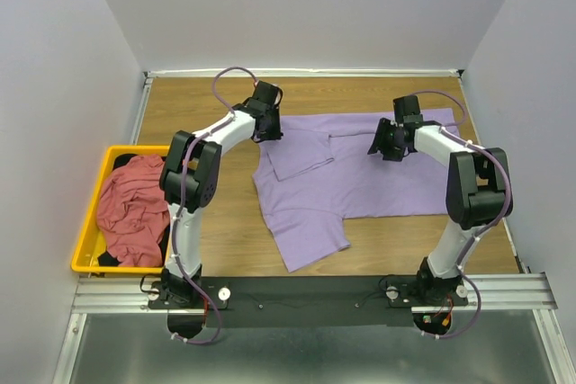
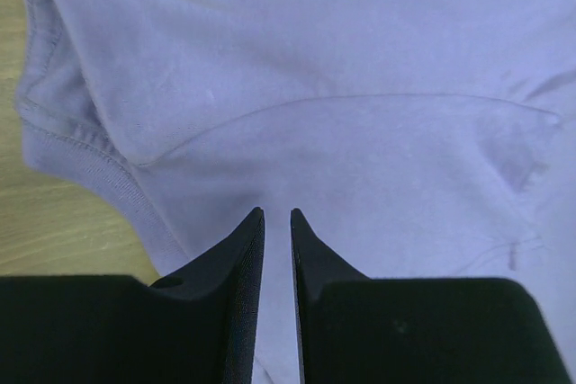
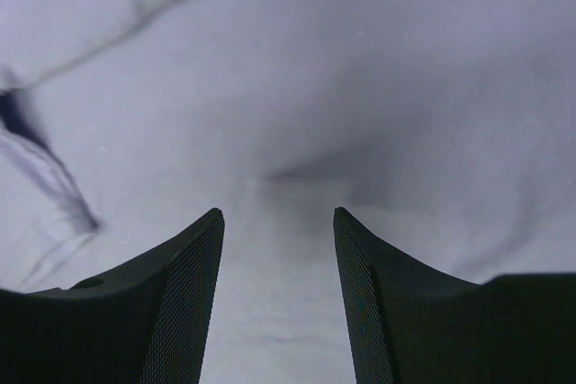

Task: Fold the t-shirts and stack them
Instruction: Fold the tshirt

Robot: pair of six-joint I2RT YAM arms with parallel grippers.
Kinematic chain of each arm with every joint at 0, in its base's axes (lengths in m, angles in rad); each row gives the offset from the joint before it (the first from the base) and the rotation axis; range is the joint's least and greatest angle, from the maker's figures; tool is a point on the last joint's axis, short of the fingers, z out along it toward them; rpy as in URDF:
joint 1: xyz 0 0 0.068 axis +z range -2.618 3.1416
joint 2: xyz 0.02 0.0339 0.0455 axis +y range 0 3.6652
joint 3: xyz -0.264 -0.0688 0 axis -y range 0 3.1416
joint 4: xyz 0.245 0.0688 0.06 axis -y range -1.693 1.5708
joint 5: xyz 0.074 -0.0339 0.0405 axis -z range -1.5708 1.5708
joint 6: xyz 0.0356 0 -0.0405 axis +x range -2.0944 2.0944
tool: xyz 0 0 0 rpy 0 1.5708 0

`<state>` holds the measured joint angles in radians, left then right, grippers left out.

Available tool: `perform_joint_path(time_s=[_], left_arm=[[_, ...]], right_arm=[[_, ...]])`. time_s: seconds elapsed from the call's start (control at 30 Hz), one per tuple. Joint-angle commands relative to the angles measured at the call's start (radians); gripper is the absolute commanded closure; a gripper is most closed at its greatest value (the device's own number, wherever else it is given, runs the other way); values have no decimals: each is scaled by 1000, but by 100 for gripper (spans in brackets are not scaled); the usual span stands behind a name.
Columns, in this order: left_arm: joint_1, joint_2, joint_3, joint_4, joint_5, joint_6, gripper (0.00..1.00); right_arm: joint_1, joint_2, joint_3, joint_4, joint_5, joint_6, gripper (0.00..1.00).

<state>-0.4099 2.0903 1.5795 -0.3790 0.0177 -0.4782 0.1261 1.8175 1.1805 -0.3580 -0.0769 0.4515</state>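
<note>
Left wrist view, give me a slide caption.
Left gripper, fingers nearly closed, over the lavender t-shirt on the wooden table.

Lab test cell: plain white walls (image 1: 306,6), railed table (image 1: 225,213).

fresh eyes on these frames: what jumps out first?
The lavender t-shirt sprawled across the middle of the wooden table, with the left gripper down near its far edge and the right gripper down over its body. Next, the yellow bin at the table's left, heaped with a red-pink t-shirt.
</note>
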Motion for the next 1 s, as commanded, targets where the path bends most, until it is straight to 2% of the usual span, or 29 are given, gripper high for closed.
perform_joint_path(time_s=[0.0,0.17,0.3,0.6,0.63,0.67,0.73,0.77,0.9,0.97], left_arm=[[-12,50,0,-23,-27,21,74],[-7,138,83,-90,-55,47,74],[19,209,166,-116,-22,55,74],[109,384,502,-230,-22,58,74],[117,386,537,-232,-24,58,73],[128,375,547,-232,-24,59,68],[135,340,533,-227,-38,73,59],[135,285,516,-227,-73,91,59],[135,69,293,-173,-147,112,51],[134,-79,110,-159,-156,110,51]], right_arm=[[-8,-14,-22,-44,71,-19,40],[-8,64,16,-44,100,-40,39],[-6,120,69,-42,100,-50,39],[-6,305,306,-44,95,-77,39],[-6,310,327,-48,91,-77,39],[-6,304,362,-65,88,-77,39],[-6,280,378,-78,85,-80,37],[-6,258,378,-91,94,-83,36],[-11,108,287,-151,204,-114,26],[-20,53,234,-188,230,-103,25]])
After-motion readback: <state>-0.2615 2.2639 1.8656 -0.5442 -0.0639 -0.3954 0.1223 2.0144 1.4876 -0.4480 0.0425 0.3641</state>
